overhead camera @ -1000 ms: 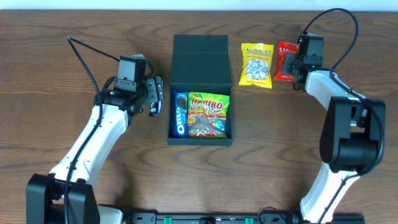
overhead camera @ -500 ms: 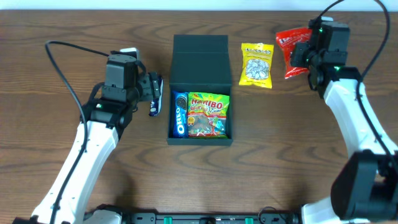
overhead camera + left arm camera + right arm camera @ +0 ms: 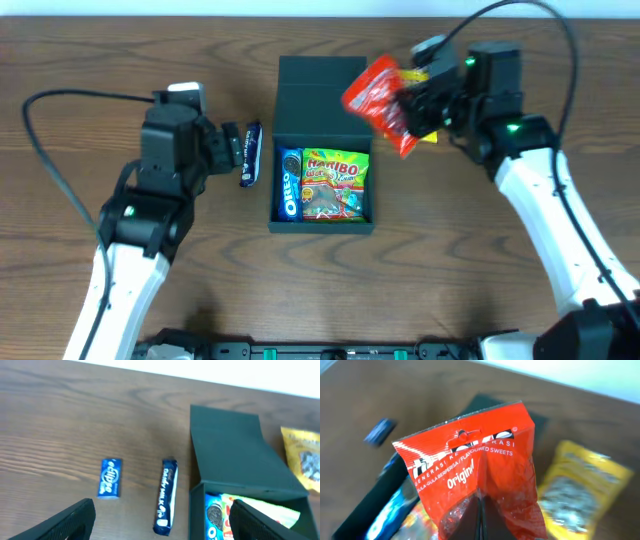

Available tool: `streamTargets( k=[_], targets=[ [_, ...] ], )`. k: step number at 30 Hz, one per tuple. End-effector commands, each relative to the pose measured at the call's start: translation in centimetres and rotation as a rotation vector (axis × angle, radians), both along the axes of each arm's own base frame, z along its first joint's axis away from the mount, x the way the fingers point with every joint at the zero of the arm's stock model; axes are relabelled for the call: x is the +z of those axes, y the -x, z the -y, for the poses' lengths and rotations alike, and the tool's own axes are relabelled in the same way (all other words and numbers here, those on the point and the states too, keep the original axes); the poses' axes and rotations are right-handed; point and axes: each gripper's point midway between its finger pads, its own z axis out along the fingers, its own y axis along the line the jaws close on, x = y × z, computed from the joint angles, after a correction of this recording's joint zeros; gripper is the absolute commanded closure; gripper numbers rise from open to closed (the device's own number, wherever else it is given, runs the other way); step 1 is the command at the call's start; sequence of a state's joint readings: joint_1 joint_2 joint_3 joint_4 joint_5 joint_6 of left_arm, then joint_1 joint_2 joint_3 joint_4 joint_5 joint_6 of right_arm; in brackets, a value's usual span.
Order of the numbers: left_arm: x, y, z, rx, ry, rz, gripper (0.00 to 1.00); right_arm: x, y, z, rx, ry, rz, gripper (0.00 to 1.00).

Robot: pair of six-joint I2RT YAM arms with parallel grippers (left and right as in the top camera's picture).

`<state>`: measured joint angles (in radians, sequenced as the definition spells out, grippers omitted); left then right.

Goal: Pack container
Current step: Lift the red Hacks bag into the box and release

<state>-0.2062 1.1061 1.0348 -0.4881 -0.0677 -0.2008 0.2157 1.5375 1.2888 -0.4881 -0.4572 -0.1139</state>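
Observation:
The dark teal container point(image 3: 322, 88) stands open at the table's middle, lid flap lying back; it also shows in the left wrist view point(image 3: 232, 455). Inside lie an Oreo pack point(image 3: 290, 184) and a Haribo bag point(image 3: 335, 183). My right gripper point(image 3: 412, 108) is shut on a red sweets packet point(image 3: 378, 100) and holds it in the air over the container's right rear corner; the packet fills the right wrist view point(image 3: 475, 472). My left gripper point(image 3: 160, 527) is open and empty, to the left of a blue Dairy Milk bar point(image 3: 167, 496) that lies left of the container.
A small blue Eclipse packet point(image 3: 109, 477) lies left of the chocolate bar. A yellow snack bag point(image 3: 582, 490) lies right of the container, mostly hidden under the red packet in the overhead view. The table's far edge runs behind the container.
My right gripper has lifted the red packet off the table and carried it left, to over the container's rear. My left arm has drawn back left, away from the chocolate bar.

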Motion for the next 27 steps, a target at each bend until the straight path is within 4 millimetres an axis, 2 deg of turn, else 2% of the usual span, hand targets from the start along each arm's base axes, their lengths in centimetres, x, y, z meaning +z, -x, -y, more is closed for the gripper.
streamTargets(
  k=[1, 5, 9, 16, 23, 27],
  targets=[
    [3.2, 1.0, -1.2, 0.031, -0.028, 0.087, 0.13, 0.7, 2.6, -3.7, 0.205, 0.024, 0.061, 0.99],
    [5.1, 2.5, -1.5, 0.032, -0.016, 0.145, 0.11, -0.2, 5.0, -6.2, 0.357, 0.094, 0.088, 0.99],
    [6.3, 3.5, -1.7, 0.033, -0.007, 0.182, 0.09, -0.7, 6.3, -7.8, 0.45, 0.133, 0.116, 0.98],
    [6.4, 4.0, -1.8, 0.033, -0.008, 0.177, 0.09, -3.5, 4.8, -7.6, 0.416, 0.222, 0.096, 0.99],
    [6.3, 4.1, -1.8, 0.033, -0.009, 0.174, 0.09, -5.8, 4.9, -9.4, 0.491, 0.155, 0.042, 0.99],
    [6.3, 4.1, -1.8, 0.033, -0.009, 0.174, 0.09, -6.9, 4.7, -9.5, 0.495, 0.16, 0.024, 0.99]
  ],
)
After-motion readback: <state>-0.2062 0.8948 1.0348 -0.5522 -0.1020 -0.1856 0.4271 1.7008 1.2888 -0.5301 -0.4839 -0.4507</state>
